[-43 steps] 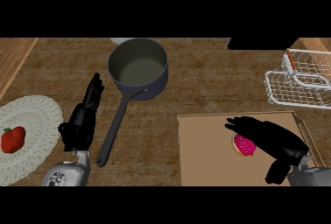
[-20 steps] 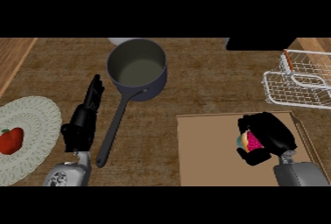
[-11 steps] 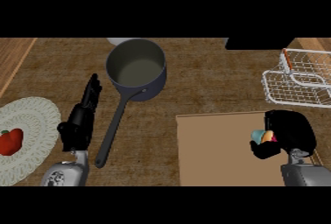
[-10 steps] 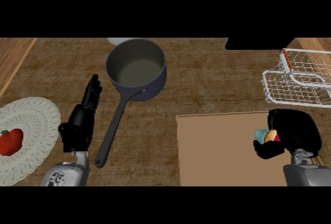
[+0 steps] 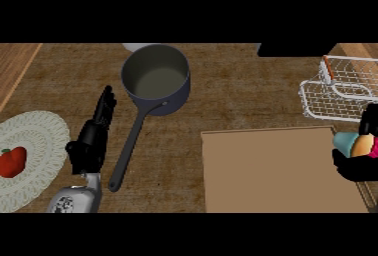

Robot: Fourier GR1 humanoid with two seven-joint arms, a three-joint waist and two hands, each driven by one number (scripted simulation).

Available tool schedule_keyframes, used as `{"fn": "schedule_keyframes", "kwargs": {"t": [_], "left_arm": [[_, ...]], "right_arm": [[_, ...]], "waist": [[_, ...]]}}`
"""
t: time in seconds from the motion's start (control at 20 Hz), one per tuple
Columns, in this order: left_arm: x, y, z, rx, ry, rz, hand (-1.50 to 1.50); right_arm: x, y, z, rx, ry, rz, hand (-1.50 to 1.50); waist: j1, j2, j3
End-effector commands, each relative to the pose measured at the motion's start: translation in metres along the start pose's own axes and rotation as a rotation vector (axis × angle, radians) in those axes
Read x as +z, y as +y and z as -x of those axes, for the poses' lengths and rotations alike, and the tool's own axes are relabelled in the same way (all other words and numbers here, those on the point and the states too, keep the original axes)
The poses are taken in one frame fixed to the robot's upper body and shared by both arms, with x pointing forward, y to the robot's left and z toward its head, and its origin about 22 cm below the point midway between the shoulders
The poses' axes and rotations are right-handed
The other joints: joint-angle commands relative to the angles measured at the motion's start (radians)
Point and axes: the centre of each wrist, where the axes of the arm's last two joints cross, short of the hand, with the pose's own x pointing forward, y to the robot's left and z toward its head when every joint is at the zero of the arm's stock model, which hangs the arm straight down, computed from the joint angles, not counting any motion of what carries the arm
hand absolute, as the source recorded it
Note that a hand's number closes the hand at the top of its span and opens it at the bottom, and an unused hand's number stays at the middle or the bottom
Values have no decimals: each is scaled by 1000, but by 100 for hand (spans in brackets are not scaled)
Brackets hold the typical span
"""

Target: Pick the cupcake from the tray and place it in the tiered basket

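Observation:
At the view's right edge my right hand (image 5: 357, 167) is curled round the cupcake (image 5: 356, 144), whose teal wrapper, tan cake and a sliver of pink frosting show between the fingers. It hovers over the right edge of the flat brown tray (image 5: 277, 170), just below the white wire tiered basket (image 5: 336, 92). My left hand (image 5: 94, 135) rests open on the counter at the left, fingers pointing up, beside the pot's handle.
A dark blue saucepan (image 5: 156, 77) stands at the upper middle, its long handle (image 5: 133, 147) running down to the left of the tray. A pale patterned plate (image 5: 33, 155) with a red pepper (image 5: 11, 161) lies at the left edge.
My right hand closed on the cupcake, lifted it off the tray and carried it right and slightly up toward the basket. The left hand stayed still.

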Motion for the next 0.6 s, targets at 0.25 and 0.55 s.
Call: {"fn": "schedule_keyframes", "kwargs": {"t": [0.25, 0.55], "left_arm": [[14, -18, 7, 26, 13, 27, 0], [10, -5, -10, 6, 6, 26, 0]], "right_arm": [[7, -106, 21, -95, 59, 54, 150], [-31, -124, 23, -396, 30, 58, 150]], "waist": [[10, 1, 0], [23, 2, 1]]}}
